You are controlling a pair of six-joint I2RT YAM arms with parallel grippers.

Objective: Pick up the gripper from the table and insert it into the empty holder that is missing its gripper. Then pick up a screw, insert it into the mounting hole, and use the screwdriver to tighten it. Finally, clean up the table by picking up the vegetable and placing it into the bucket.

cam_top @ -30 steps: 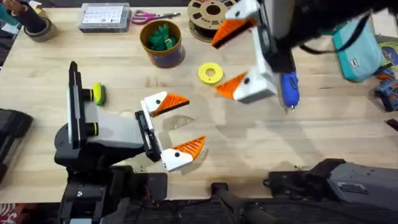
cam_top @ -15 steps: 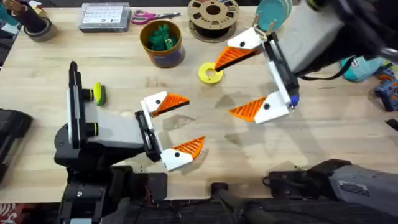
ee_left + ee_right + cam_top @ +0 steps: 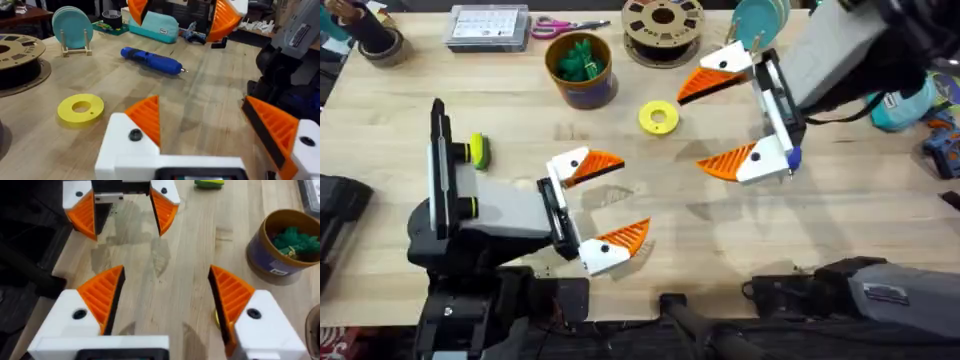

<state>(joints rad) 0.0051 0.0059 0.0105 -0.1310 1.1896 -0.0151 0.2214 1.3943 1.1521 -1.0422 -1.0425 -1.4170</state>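
Observation:
My left gripper [image 3: 618,202] hovers low over the table [image 3: 720,250], open, with nothing between its orange-tipped white fingers [image 3: 147,117]. My right gripper [image 3: 712,120] is raised over the table's right half, also open and empty [image 3: 165,295]. All the white mounts I can see carry orange tips. A loose gripper piece and a screw are out of view. The blue screwdriver [image 3: 152,59] lies flat on the table, mostly under the right gripper in the overhead view [image 3: 793,157]. The green vegetable [image 3: 580,58] sits inside the bucket [image 3: 584,92], which also appears in the right wrist view [image 3: 272,255].
A yellow ring [image 3: 658,117] lies between the bucket and the right gripper. Along the far edge stand a brown spool [image 3: 662,25], scissors [image 3: 560,25], a clear parts box [image 3: 488,27] and teal plates [image 3: 760,18]. A teal pouch [image 3: 910,95] sits at the right.
My right arm swung rightward and turned, its open fingers now covering most of the screwdriver. The left arm has stayed still.

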